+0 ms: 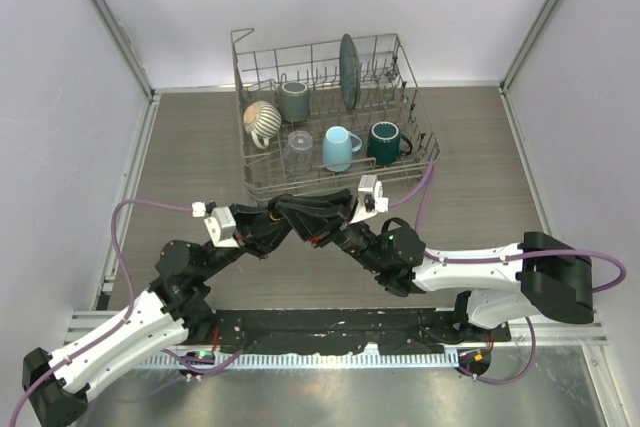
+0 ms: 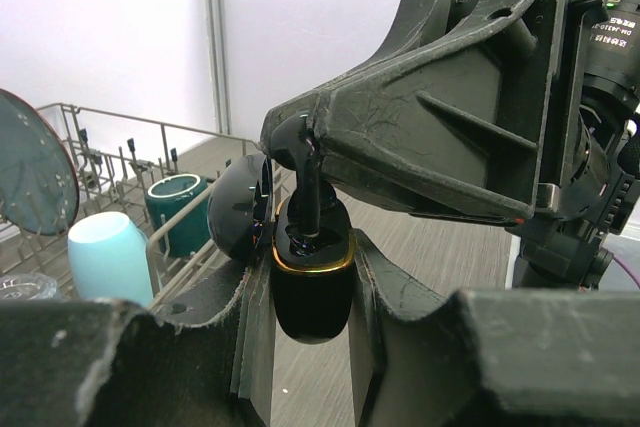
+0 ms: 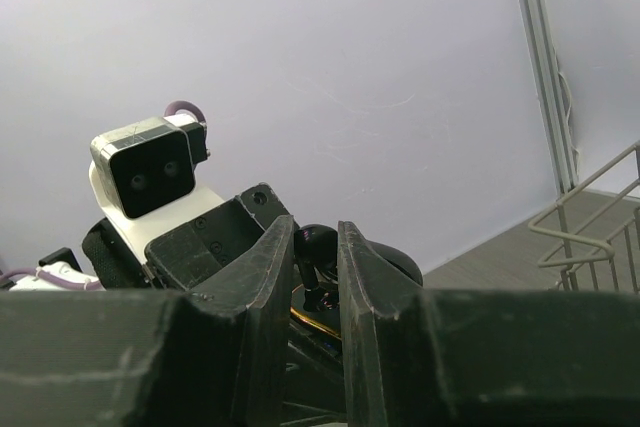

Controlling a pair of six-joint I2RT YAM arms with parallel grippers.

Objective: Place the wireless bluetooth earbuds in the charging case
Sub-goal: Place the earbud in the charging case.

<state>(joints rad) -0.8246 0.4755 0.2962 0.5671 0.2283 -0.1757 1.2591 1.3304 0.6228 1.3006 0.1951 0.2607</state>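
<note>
The left gripper is pinching the charging case between its two fingers, one pressed on each flank of the glossy black oval body. The case stands upright, its gold rim on top. Its lid is swung open at about 9 o'clock from the mouth.

The right gripper reaches in from about 2 o'clock in the left wrist view. It is closed tight on one of the wireless bluetooth earbuds. The bud's rounded head sits at the fingertips and its stem points straight down, at 6 o'clock. The stem's tip is inside the case's mouth, while the head stands above the rim. Whether it touches the bottom of its well cannot be told.

In the top view the two grippers meet above the wooden table, between the arms. The dish rack lies at 12 o'clock from them, just beyond. It holds a striped mug, a grey-green cup, a clear glass, a light blue mug, a dark green mug and an upright dark plate
</note>
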